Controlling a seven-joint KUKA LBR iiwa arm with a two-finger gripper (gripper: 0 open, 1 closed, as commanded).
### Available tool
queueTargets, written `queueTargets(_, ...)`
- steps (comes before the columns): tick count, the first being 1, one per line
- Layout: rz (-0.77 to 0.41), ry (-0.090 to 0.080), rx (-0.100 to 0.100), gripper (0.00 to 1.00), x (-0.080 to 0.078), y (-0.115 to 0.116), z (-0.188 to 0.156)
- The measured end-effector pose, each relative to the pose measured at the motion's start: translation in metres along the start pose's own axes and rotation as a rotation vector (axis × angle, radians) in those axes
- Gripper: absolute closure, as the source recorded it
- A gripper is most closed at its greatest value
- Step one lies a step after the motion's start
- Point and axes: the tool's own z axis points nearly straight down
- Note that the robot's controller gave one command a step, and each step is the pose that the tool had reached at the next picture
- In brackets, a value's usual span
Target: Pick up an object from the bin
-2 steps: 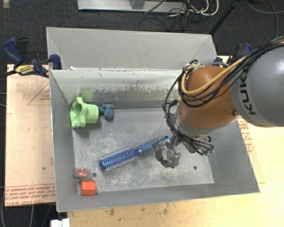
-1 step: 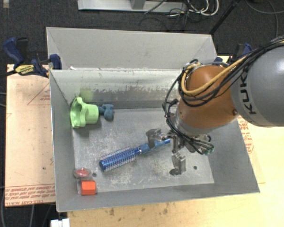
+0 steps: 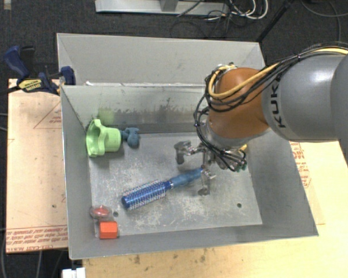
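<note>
**Op:** Pincer [image 3: 195, 168] is low in the bin [image 3: 232, 213], at the handle end of the blue hairbrush [image 3: 153, 191], which lies mid-floor. Its fingers [image 3: 182, 151] stand apart, apparently straddling the handle. Nothing gripped yet.

**Obs:** Step?

**Op:** Grasp approach, I judge. Next I close on the handle, then lift straight; the bristle end may swing.

**Obs:** Other contents?

**Op:** Green cup [image 3: 102, 138] on its side by the left wall, small blue piece [image 3: 131, 136] just beside it. Orange block [image 3: 108, 230] and pinkish round bit [image 3: 98, 212] sit in the near-left corner.
</note>
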Motion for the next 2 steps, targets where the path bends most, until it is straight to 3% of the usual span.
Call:
queueTargets(1,0.021,0.0,-0.001,0.0,-0.0367,0.0077,0.0302)
queueTargets(2,0.024,0.001,0.0,1.0,-0.0359,0.0063,0.0276)
